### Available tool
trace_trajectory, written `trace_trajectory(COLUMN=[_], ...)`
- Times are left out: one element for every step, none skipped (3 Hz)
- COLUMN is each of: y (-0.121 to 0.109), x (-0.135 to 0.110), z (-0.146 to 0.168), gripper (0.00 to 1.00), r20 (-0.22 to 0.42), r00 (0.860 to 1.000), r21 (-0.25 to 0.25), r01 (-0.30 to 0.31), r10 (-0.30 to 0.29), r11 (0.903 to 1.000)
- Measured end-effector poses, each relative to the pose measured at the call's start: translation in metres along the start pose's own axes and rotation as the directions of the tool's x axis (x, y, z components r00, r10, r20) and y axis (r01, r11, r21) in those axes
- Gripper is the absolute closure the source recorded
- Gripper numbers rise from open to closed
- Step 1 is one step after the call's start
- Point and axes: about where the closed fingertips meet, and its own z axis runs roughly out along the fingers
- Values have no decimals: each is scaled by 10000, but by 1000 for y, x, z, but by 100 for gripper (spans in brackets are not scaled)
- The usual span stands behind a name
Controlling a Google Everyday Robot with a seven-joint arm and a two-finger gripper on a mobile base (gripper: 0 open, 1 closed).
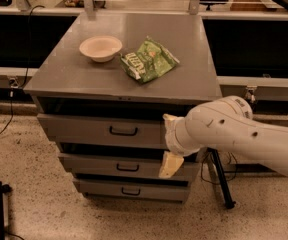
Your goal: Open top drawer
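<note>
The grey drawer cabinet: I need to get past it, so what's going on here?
A robot arm reaches in from the right toward the cabinet's top drawer. Its end effector hangs in front of the drawers' right ends, off to the right of the top drawer's black handle and not touching it. A bowl and a green snack bag sit on the cabinet top.
</note>
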Motion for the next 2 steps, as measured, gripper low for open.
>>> trace_trajectory(y=[-6, -13], x=[-6, -9], z=[17, 35], gripper=[0, 0], r20=[-95, -182], r00=[9998, 9996], r21=[-250, -529], r01=[195, 219], r10=[-197, -229], r11=[9995, 9984])
